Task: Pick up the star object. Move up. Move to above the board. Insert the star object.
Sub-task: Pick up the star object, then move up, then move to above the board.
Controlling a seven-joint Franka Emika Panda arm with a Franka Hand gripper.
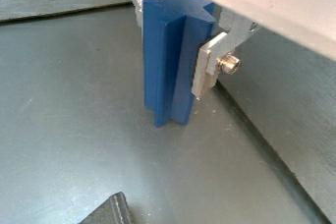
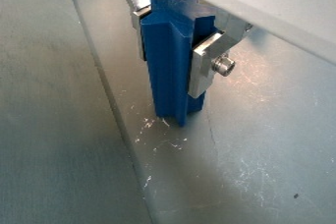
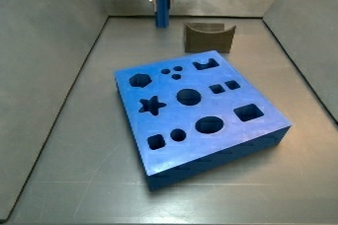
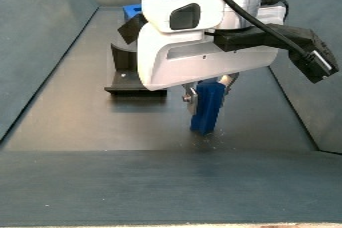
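The star (image 1: pixel 168 61) stands upright on the grey floor (image 1: pixel 66 120) at the far end of the bin, its foot seemingly touching down in both wrist views. The gripper (image 2: pixel 171 33) sits over its upper part, silver fingers (image 2: pixel 207 63) pressed flat on opposite sides, so the jaws look closed on the peg. In a side view the board (image 3: pixel 199 120) lies well apart, mid-bin, with the star hole (image 3: pixel 150 104) midway along its left side; a dark notched block (image 3: pixel 208 37) stands between them, just beside the peg. Trouble I'd watch for: a grip on the star's ridges could let it twist, and a rotated peg won't seat. A low carry could clip that block.
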